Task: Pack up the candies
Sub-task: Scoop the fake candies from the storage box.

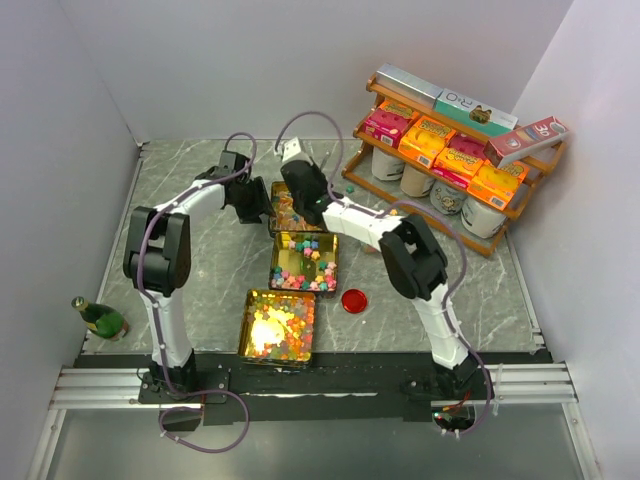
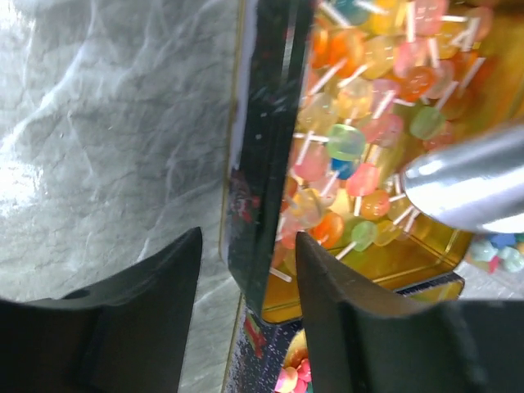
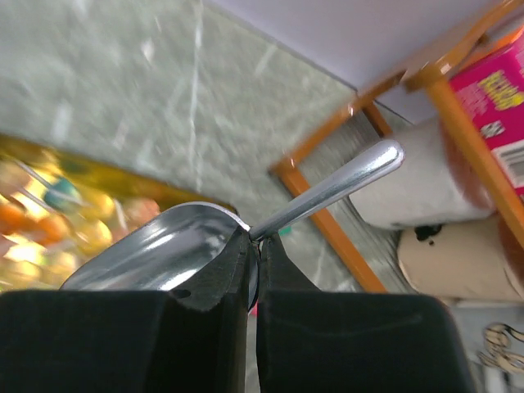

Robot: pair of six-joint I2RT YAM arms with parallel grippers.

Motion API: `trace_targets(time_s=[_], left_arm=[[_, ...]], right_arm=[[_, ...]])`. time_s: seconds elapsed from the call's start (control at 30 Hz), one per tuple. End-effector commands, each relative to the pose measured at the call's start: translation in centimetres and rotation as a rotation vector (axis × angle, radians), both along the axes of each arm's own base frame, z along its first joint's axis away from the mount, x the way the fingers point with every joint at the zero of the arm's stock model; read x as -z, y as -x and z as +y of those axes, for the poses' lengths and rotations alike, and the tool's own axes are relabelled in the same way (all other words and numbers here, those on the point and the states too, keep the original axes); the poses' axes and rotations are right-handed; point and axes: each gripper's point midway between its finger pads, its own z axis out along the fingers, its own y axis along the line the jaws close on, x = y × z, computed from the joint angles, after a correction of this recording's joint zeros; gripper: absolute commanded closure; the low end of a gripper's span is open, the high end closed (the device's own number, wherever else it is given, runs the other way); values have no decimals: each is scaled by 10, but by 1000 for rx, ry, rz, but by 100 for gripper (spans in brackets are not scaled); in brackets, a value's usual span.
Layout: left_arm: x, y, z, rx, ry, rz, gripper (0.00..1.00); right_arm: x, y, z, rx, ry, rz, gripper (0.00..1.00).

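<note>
Three open gold-lined tins hold candies: a far tin (image 1: 272, 215), a middle tin (image 1: 334, 262) and a near tin (image 1: 243, 335). My left gripper (image 1: 258, 203) is open and straddles the far tin's dark left wall (image 2: 258, 164), one finger outside and one inside; it also shows in the left wrist view (image 2: 248, 237). Candies (image 2: 348, 139) with white sticks fill that tin. My right gripper (image 1: 305, 195) is shut on a metal scoop (image 3: 164, 250) held over the far tin; it also shows in the right wrist view (image 3: 255, 237). The scoop bowl looks empty.
A wooden shelf (image 1: 450, 160) with orange and pink boxes and white jars stands at the back right. A red round lid (image 1: 353, 300) lies right of the near tin. A green bottle (image 1: 100, 317) lies at the front left.
</note>
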Motion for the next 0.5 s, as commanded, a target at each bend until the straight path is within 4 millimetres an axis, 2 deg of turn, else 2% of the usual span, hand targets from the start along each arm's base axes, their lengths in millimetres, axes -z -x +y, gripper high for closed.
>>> trace_targets(time_s=[0.0,0.23,0.47], left_arm=[[-6,-7,2,-42,-23,2,49],[8,-4,3,-49,-36,44,62],[17,-1,2,-40,-38,79,71]], right_arm=[[-16,-4,-17,123,144,-81,100],[-8,-5,-28,181,230,-111,100],[3,-12,-22,209,234,-106,100]])
